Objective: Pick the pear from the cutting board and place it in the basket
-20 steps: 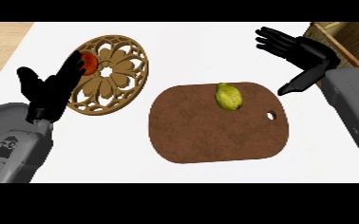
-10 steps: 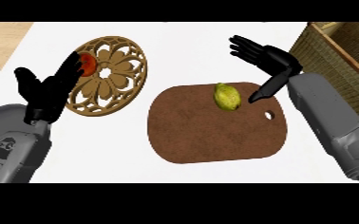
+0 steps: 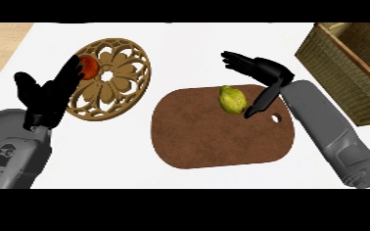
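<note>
The pear (image 3: 232, 99) lies on the upper part of the board (image 3: 217, 142), at the frame's centre. The right hand (image 3: 262, 69) is just right of it, fingers spread and holding nothing, thumb pointing down beside the fruit. The basket (image 3: 334, 58) stands at the upper right edge of the bench (image 3: 188, 44). The left hand (image 3: 45, 97) rests open at the left, over a carved trivet (image 3: 112, 85) bearing a red fruit (image 3: 87, 66).

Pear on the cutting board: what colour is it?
Yellow-green, seen in the head view: pear.
</note>
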